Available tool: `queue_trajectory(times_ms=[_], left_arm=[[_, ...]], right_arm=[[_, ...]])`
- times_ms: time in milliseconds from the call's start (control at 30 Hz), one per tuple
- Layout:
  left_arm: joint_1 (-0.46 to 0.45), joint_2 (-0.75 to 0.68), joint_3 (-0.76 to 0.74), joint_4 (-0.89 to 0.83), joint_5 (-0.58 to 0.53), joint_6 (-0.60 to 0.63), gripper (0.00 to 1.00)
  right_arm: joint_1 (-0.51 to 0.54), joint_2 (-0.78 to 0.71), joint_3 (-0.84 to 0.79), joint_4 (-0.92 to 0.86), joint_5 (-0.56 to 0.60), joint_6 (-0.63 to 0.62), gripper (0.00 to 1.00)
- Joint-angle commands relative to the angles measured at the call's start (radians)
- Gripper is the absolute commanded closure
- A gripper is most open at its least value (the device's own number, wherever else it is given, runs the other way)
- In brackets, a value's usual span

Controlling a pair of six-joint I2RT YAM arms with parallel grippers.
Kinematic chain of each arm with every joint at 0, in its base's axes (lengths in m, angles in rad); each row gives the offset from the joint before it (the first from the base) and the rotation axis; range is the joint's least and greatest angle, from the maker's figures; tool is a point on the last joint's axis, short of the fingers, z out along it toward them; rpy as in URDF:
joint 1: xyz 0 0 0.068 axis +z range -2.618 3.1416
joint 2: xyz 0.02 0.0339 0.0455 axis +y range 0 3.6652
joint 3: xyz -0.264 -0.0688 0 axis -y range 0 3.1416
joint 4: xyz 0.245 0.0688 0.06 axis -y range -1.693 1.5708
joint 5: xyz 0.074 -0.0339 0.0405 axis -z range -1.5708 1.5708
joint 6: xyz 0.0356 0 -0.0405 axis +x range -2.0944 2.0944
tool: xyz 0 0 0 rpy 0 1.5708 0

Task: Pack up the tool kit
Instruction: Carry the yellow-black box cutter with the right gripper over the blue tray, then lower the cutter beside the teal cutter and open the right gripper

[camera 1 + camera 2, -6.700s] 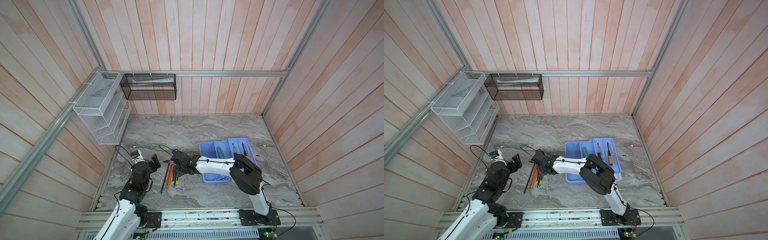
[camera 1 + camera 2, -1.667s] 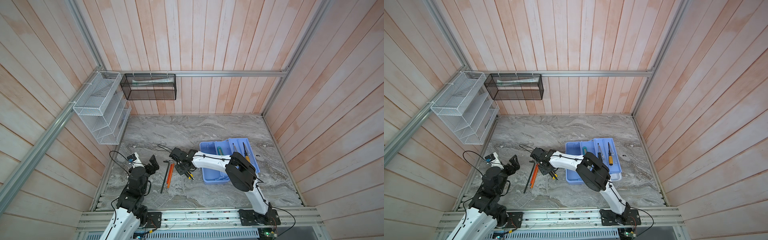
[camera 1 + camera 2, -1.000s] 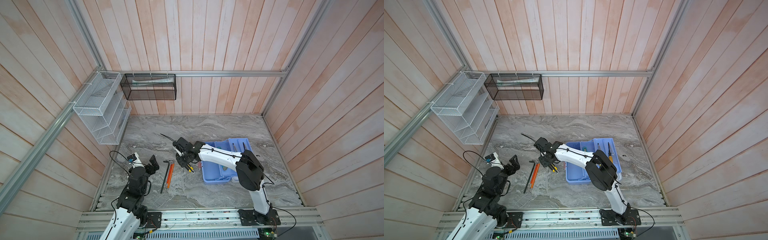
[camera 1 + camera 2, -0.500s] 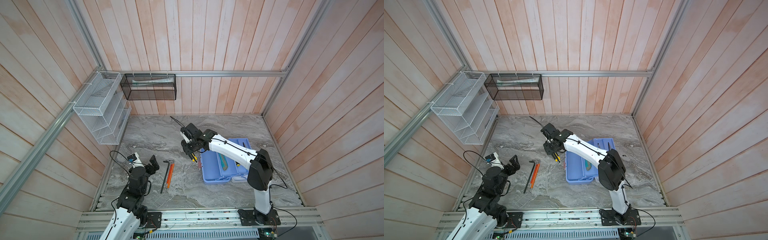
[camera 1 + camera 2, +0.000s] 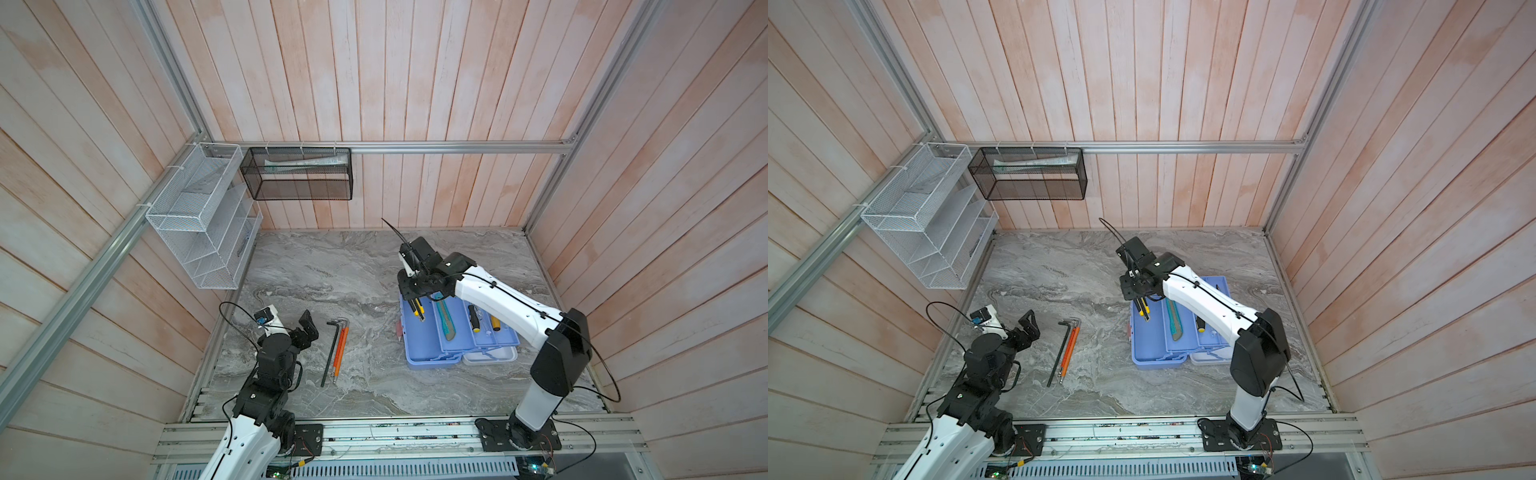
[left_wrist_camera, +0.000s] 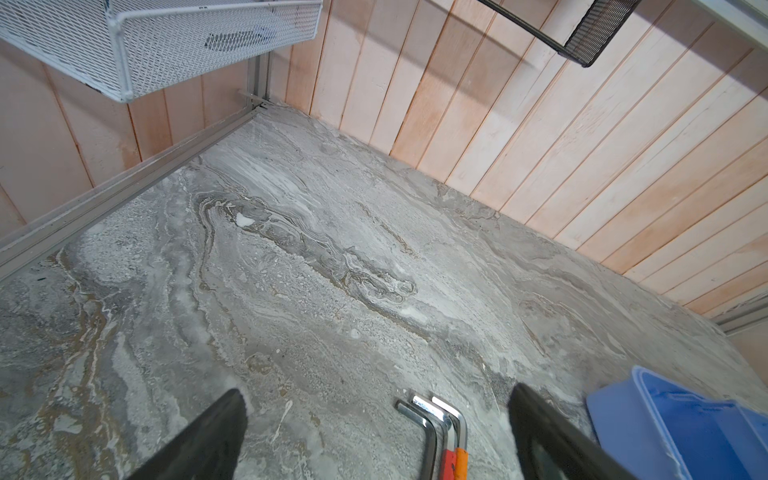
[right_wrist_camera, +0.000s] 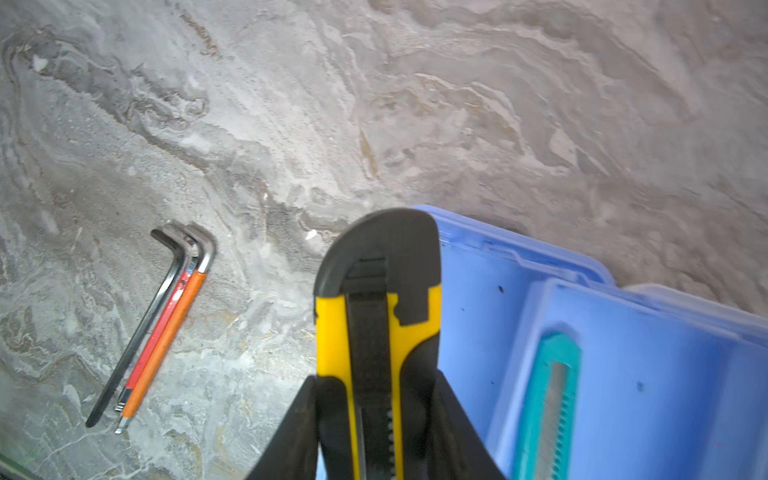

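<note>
Beneath your right gripper (image 5: 415,300), which pinches a yellow-and-black utility knife (image 7: 376,299), lies the open tool kit (image 5: 428,355); a teal utility knife (image 7: 548,395) rests in the tray (image 7: 623,353) just beside that gripper. Your left gripper (image 6: 374,392) stands spread wide, well apart from the kit, three hex keys (image 6: 436,428) lying on the marble (image 6: 332,270) just ahead of its fingers (image 6: 208,436).

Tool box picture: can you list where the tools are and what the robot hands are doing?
Box: light blue plastic tool box, open on the grey marble table
Right gripper: shut on yellow-and-black utility knife, over the box
Left gripper: open, holding nothing
In tray: teal utility knife
On table: three L-shaped hex keys, side by side
</note>
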Motion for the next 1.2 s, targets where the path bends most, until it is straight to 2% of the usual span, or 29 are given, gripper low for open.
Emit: queue_trajectory(times_ms=[0, 200, 667, 800, 967, 1167], left_arm=[[0.004, -0.003, -0.016, 0.004, 0.000, 0.005, 0.00], [0.004, 0.001, -0.014, 0.008, 0.004, 0.009, 0.00], [0.005, 0.020, -0.012, 0.019, 0.018, 0.016, 0.00], [0.005, 0.019, -0.012, 0.018, 0.017, 0.016, 0.00], [0.005, 0.018, -0.011, 0.019, 0.016, 0.016, 0.00], [0.005, 0.018, -0.011, 0.017, 0.014, 0.014, 0.00]], right_arm=[[-0.024, -0.069, -0.080, 0.001, 0.064, 0.040, 1.00], [-0.065, -0.144, -0.213, 0.007, 0.151, 0.070, 1.00], [-0.108, -0.129, -0.288, -0.018, 0.237, 0.085, 0.99], [-0.114, -0.112, -0.296, -0.030, 0.263, 0.086, 0.95], [-0.123, -0.097, -0.319, 0.004, 0.232, 0.075, 0.94], [-0.127, -0.067, -0.306, -0.006, 0.237, 0.070, 0.85]])
